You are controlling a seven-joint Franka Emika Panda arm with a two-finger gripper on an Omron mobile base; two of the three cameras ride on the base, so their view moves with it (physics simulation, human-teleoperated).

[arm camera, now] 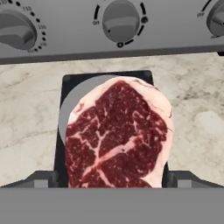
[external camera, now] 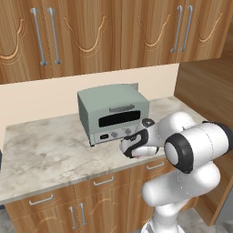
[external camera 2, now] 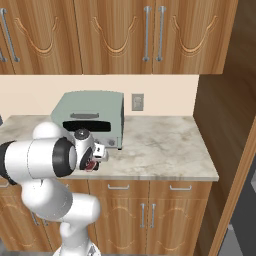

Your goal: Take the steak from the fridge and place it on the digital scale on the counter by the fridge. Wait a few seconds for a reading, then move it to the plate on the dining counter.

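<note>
The steak [arm camera: 118,131], a red marbled slab, lies flat on the digital scale [arm camera: 105,76] and covers most of its round grey disc [arm camera: 70,105]. The scale stands on the counter [external camera: 45,150], just in front of the toaster oven. My gripper [arm camera: 112,179] hangs low over the steak and is open, with one fingertip [arm camera: 41,179] on each side of the meat. From the base views the hand [external camera: 134,148] hides the scale, and a sliver of red steak [external camera 2: 91,165] peeks out beneath it. The plate and the dining counter are out of view.
A pale green toaster oven [external camera: 113,113] stands right behind the scale, its knobs [arm camera: 120,19] close above the steak. Wooden wall cabinets [external camera: 113,36] hang overhead. A tall wooden panel [external camera 2: 225,125] bounds the counter on the right.
</note>
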